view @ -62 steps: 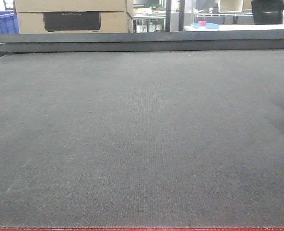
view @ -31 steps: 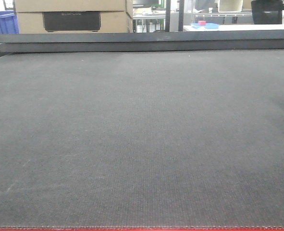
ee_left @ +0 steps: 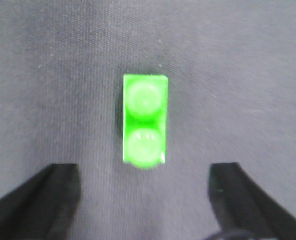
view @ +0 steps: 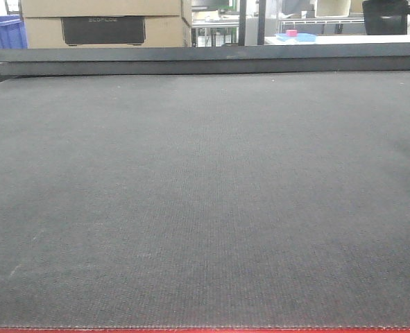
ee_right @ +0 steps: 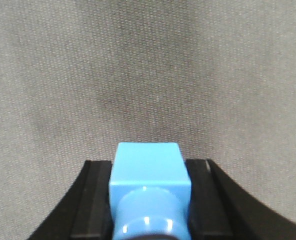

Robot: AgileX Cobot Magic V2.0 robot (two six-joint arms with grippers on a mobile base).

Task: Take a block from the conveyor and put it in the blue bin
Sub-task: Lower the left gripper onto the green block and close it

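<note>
Lying on the dark grey woven conveyor belt (view: 205, 208), a green two-stud plastic block (ee_left: 144, 120) sits just ahead of the left gripper (ee_left: 143, 175), whose jaws stand wide apart. The right gripper (ee_right: 149, 200) has its jaws clamped on a blue studded plastic block (ee_right: 148, 170).

The dark grey woven conveyor belt (view: 205, 208) runs back from its red frame (view: 205, 331). A green two-stud block (ee_left: 144, 120) lies flat on the belt, studs up.

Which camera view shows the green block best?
The left wrist view: the green block lies whole on the belt, just ahead of the open left gripper. The front view does not show it; the right wrist view shows only a blue block in the right gripper.
</note>
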